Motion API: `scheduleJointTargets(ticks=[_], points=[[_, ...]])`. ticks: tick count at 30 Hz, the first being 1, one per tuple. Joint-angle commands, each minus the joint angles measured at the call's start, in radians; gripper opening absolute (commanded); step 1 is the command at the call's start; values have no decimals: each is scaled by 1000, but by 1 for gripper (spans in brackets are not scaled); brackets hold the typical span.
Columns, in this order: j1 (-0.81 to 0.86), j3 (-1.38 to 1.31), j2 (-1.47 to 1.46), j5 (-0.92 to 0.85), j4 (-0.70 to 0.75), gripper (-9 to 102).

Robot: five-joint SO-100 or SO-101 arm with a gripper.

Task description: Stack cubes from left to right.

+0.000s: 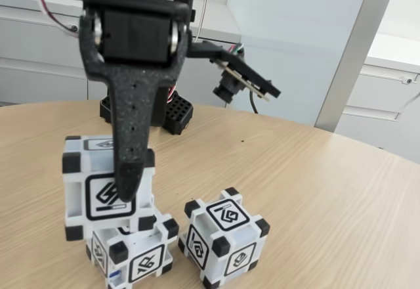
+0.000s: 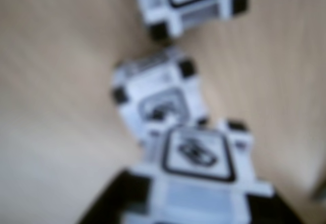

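At table's left in the fixed view, claw (image 1: 125, 194) pinched upper cube (image 1: 92, 197), which sat offset on a lower cube (image 1: 141, 256). Third cube (image 1: 225, 236) stood just beside, to the right, on the wooden table (image 1: 328, 190). Wrist view blurred.

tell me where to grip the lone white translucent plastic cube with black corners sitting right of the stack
Probably from above, fingers closing on two opposite flat side faces of the lone white translucent plastic cube. It rests flat on the table, turned corner-on in the fixed view, so rotate the wrist to match.
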Motion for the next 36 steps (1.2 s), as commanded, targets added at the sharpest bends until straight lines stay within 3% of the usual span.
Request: scheduleJointTargets(ticks=[1,8,16,36], points=[[-2,-40,25,-20,60,21],[-5,-41,18,-23,66,21],[-129,-26,6,-15,66,21],[-104,-34,6,-23,66,21]])
